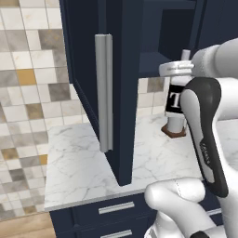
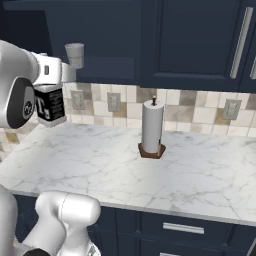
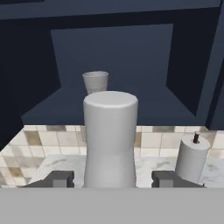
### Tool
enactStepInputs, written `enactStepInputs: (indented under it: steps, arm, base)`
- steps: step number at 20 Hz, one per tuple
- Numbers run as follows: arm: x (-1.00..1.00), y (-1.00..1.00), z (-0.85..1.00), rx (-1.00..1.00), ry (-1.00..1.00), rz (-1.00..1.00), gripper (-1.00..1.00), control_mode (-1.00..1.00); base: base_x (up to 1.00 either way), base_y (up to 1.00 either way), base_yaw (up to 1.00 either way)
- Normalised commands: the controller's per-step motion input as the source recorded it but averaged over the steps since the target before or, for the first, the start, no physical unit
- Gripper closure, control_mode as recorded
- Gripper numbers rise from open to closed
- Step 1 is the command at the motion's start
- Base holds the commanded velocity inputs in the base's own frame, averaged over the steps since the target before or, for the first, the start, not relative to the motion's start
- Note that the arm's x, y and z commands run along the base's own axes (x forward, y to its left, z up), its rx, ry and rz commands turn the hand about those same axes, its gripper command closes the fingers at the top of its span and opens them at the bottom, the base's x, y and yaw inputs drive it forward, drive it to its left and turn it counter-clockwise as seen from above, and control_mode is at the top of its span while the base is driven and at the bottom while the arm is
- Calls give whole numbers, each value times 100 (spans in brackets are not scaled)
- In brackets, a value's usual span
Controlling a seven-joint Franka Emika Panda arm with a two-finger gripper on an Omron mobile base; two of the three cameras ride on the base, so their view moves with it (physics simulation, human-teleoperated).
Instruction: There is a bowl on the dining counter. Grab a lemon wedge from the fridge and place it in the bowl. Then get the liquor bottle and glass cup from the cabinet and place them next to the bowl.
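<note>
The tool (image 3: pixel 111 178) is holding the liquor bottle (image 2: pixel 50 105). Its two dark tips sit either side of the bottle's pale upper part, and the bottle hangs in the air in front of the open cabinet (image 1: pixel 125 93), well above the marble table (image 2: pixel 200 170). In the hand view the glass cup (image 3: pixel 95 82) stands on the cabinet shelf at twelve o'clock from the bottle, just behind it. The paper-towel roll (image 3: pixel 192 159) stands down at about four o'clock.

The grip worries me most. The tips seem to hold the bottle high up, with the heavy labelled body hanging below, so a quick swing or a sudden start by the base could make it tilt or slide out. A drop from here would land on the table and could break the bottle.

In the left base view the open door and its long grey handle (image 1: pixel 103 93) stand at nine o'clock from the bottle, with little room between. Pulling away to that side could clip the bottle or the arm on the door edge. Pushing forward could knock the cup over on its shelf. A careless descent to the right could topple the roll.

The bottle's label is black with white lettering. In the left base view I can read one big letter that looks like a "T", and the arm hides the rest. In the right base view the big "T" sits upright and I cannot read only the small print. The arm's dark cover carries small grey lettering, too fine to read.
</note>
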Motion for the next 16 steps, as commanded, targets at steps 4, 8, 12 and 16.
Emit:
enactStepInputs:
  steps: [4, 8, 12, 16]
  arm:
    - [-18, 0, -26, 0, 1, 0, 100, -100]
    - [-5, -1, -3, 0, 0, 0, 100, 100]
    - [0, 0, 0, 0, 0, 0, 100, 100]
    - [0, 0, 0, 0, 0, 0, 100, 100]
  base:
    - [0, 0, 0]
    - [-18, -1, 0]
    - [-100, 0, 0]
    - [-100, 0, 0]
